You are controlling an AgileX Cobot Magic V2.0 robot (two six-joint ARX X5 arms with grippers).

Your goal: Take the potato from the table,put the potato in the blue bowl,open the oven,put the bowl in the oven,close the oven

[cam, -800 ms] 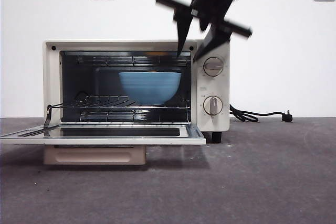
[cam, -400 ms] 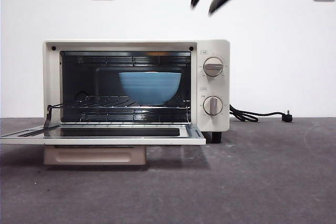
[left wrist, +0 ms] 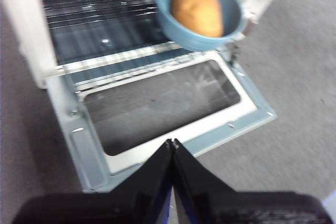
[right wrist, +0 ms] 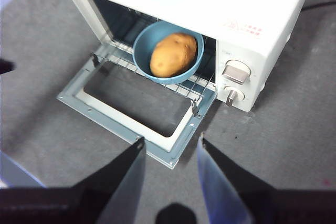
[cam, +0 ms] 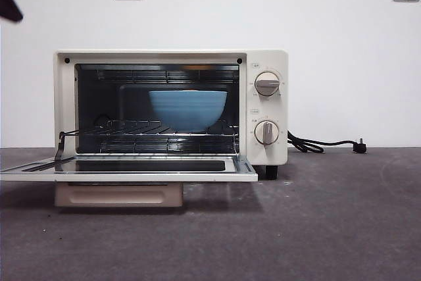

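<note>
The cream-white oven point(cam: 266, 60) stands on the dark grey table point(cam: 316, 228) with its door point(cam: 131, 176) folded down flat. On the wire rack inside sits the blue bowl point(cam: 188, 108). The golden-brown potato point(right wrist: 173, 54) lies in the bowl point(right wrist: 144, 40); the front view hides it behind the bowl's wall. My right gripper point(right wrist: 169, 142) hangs open and empty, high above the door's front edge point(right wrist: 157, 150). My left gripper point(left wrist: 172, 142) is shut on nothing, above the door point(left wrist: 236, 114) and apart from the bowl point(left wrist: 173, 22) and the potato point(left wrist: 197, 9).
The door's beige handle point(cam: 118, 194) hangs below its front edge. Two silver knobs point(cam: 267, 83) sit on the oven's right panel. A black cord with plug point(cam: 322, 144) lies to the right of the oven. A black arm tip point(cam: 8, 1) shows at the upper left.
The open gripper that hung by the oven's upper right has risen out of the front view. A black tip has appeared at the top left edge. Bowl and door stay put.
</note>
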